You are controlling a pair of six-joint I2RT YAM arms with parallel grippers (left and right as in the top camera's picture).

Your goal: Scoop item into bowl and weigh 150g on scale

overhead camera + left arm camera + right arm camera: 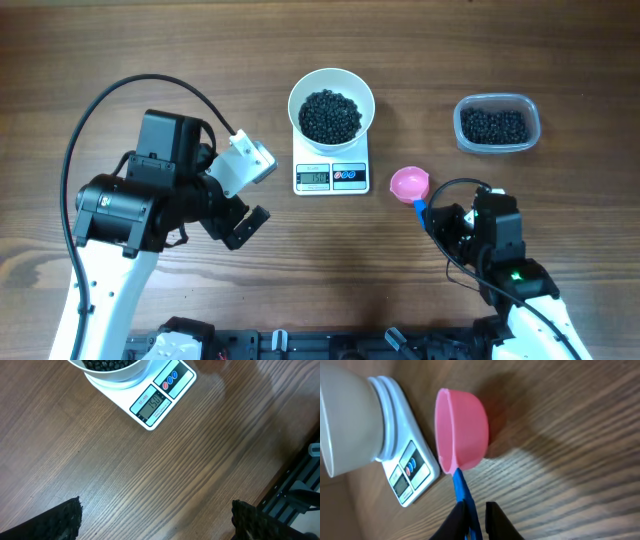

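The white bowl point(296, 100) stands on the white scale point(331, 177) with a heap of glossy black beans point(331, 116) inside. In the left wrist view the scale point(155, 402) display appears to read 150. A pink scoop point(409, 184) with a blue handle point(420, 208) is held above the table just right of the scale. My right gripper point(480, 510) has its fingers on either side of the blue handle point(462, 487), slightly parted, with a gap on one side. My left gripper point(155, 510) hovers wide open over bare wood, front-left of the scale, holding nothing.
A clear plastic tub point(497, 124) holding more black beans sits at the back right. A black rail point(330, 345) runs along the table's front edge. The right arm's black cable point(450, 255) loops near the scoop.
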